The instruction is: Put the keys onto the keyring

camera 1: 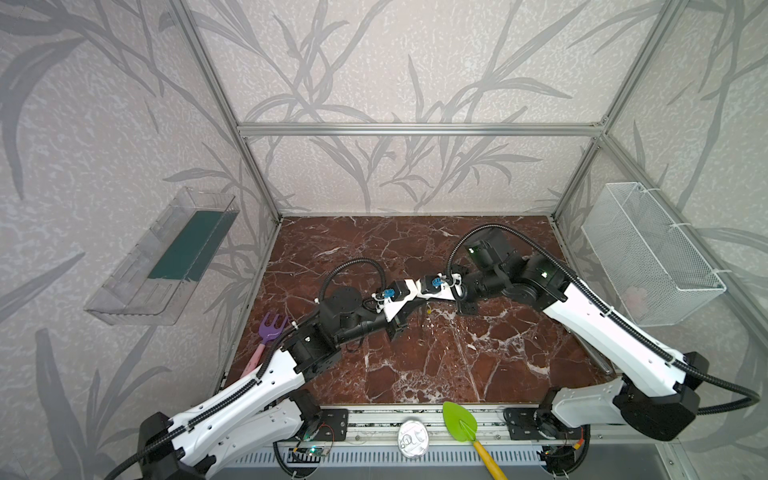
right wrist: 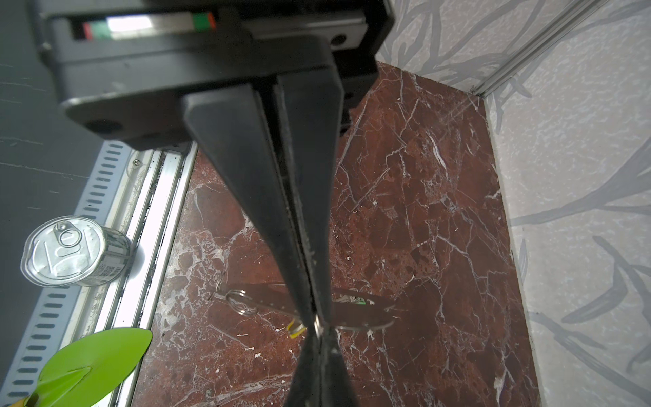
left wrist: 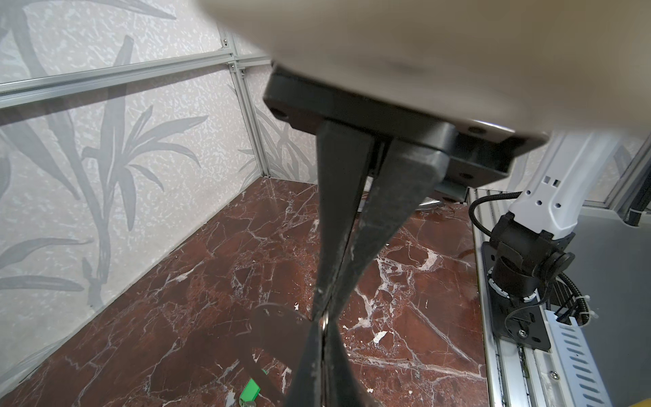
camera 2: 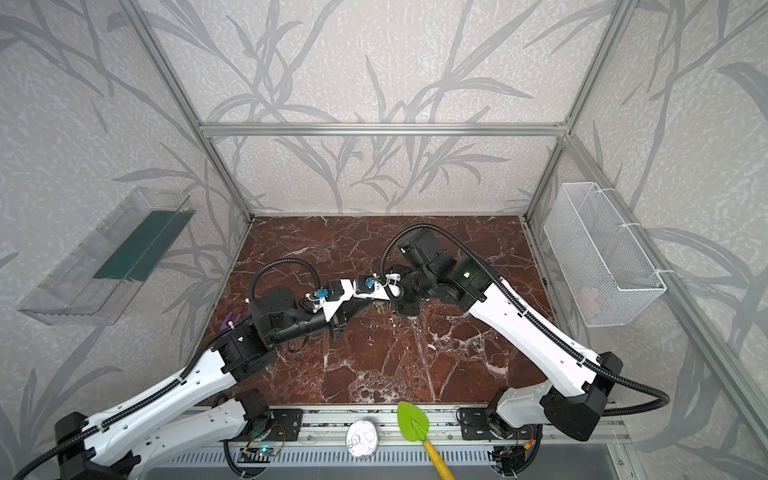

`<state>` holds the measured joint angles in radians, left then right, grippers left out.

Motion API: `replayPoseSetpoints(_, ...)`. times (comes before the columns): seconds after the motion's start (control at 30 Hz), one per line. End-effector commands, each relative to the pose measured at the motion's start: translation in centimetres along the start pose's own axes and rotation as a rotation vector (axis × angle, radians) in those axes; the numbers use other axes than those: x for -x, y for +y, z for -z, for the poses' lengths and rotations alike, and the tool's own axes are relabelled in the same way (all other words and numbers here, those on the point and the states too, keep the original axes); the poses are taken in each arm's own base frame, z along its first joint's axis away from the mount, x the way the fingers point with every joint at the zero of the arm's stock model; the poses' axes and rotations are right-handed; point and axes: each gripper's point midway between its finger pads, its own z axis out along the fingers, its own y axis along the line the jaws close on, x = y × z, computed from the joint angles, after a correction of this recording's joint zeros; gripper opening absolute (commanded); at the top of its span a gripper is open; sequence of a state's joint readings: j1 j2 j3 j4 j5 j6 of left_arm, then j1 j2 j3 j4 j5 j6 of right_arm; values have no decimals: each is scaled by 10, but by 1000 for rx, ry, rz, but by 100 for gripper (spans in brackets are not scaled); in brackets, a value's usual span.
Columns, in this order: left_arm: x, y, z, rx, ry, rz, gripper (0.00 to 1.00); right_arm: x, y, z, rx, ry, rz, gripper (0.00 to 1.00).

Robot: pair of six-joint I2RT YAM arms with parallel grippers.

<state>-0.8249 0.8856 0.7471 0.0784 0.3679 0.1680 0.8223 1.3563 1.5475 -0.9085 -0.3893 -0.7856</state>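
Reaching inward, tips down, left claw (left wrist: 324,314) jaws closed, right claw (right wrist: 316,322) jaws closed

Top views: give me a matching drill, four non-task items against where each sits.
Items
1. tin can
2. purple fork toy
3. white mesh basket
4. clear bin

Places
A. hung on the right wall
B. on the front rail
C. mounted on the left wall
D. at the left edge of the marble table

Pairs: 1-B, 2-D, 3-A, 4-C
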Motion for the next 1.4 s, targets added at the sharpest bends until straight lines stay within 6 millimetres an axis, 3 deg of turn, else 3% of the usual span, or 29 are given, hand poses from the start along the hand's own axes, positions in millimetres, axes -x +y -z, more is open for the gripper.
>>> replayPoseSetpoints(0.0, -3, 2, -4, 6, 19, -21, 0, 21, 4, 10, -17, -98, 26, 0)
replayPoseSetpoints(0.13, 0, 1, -2, 13, -35, -19, 0, 22, 0, 16, -86, -137, -3, 0)
replayPoseSetpoints(0.2, 5, 0, 1, 16, -82, -17, 0, 22, -3, 19, -127, -158, -25, 7)
replayPoseSetpoints(0.6, 24, -2, 16, 27, -209, -16, 0, 9, -2, 34, -269, -246, -167, 27)
replayPoseSetpoints(0.97, 29, 2, 18, 52, -223, -31, 0, -16, 23, 15, -206, -304, -367, 41)
replayPoseSetpoints(1.37, 33, 9, 18, 92, -231, -35, 0, -36, 35, 0, -175, -290, -468, 43)
